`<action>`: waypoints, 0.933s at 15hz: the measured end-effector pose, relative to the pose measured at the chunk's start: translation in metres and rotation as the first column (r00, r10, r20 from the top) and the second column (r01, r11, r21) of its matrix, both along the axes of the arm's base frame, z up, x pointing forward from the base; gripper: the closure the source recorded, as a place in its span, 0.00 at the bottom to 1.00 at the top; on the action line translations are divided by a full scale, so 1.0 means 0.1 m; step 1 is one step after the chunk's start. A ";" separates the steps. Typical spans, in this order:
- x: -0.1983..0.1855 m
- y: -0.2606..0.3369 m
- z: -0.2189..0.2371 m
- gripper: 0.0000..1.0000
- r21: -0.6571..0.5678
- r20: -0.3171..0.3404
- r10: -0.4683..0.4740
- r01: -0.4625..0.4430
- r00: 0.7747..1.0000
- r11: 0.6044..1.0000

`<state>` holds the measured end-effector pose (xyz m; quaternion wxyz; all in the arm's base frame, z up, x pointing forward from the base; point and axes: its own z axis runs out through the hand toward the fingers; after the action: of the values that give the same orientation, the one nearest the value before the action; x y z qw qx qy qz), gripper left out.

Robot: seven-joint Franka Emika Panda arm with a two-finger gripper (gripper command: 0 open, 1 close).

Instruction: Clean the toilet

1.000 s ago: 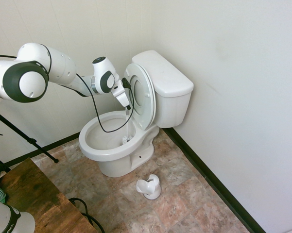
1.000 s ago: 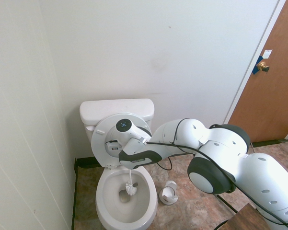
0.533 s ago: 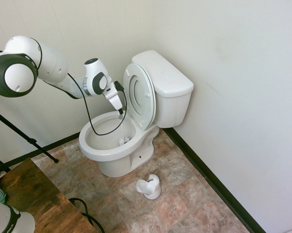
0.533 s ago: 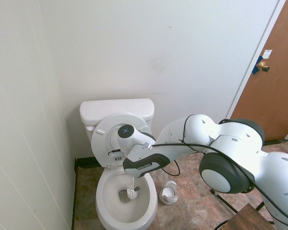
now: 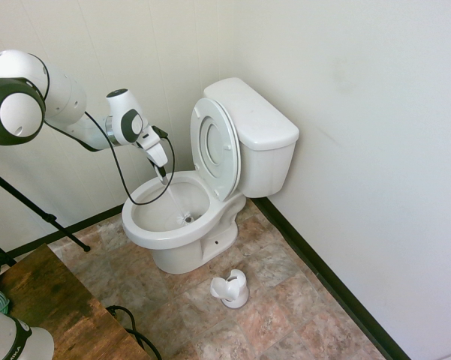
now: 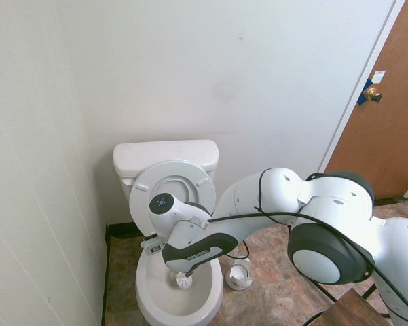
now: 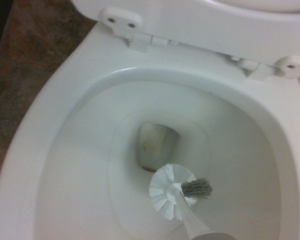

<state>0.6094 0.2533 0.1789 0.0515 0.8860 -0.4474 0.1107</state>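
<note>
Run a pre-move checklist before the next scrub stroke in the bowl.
1. Seat and lid raised clear of the bowl: ok.
2. Brush head inside the toilet bowl, beside the drain: ok.
3. Claw shut on the brush handle: ok.
4. Bristles touching porcelain: cannot tell.
5. Brush holder on the floor, apart from the toilet base: ok.
6. Dangling cable clear of the bowl rim: cannot tell.

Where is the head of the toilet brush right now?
Down inside the toilet bowl: the brush head sits low in the basin beside the drain opening, as the wrist view shows; the brush holder stands apart on the floor.
</note>
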 end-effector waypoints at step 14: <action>0.49 0.52 0.57 1.00 0.109 0.085 0.046 -0.055 0.995 0.993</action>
<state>0.6585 0.3049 0.2361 -0.0191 0.8933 -0.4318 0.1234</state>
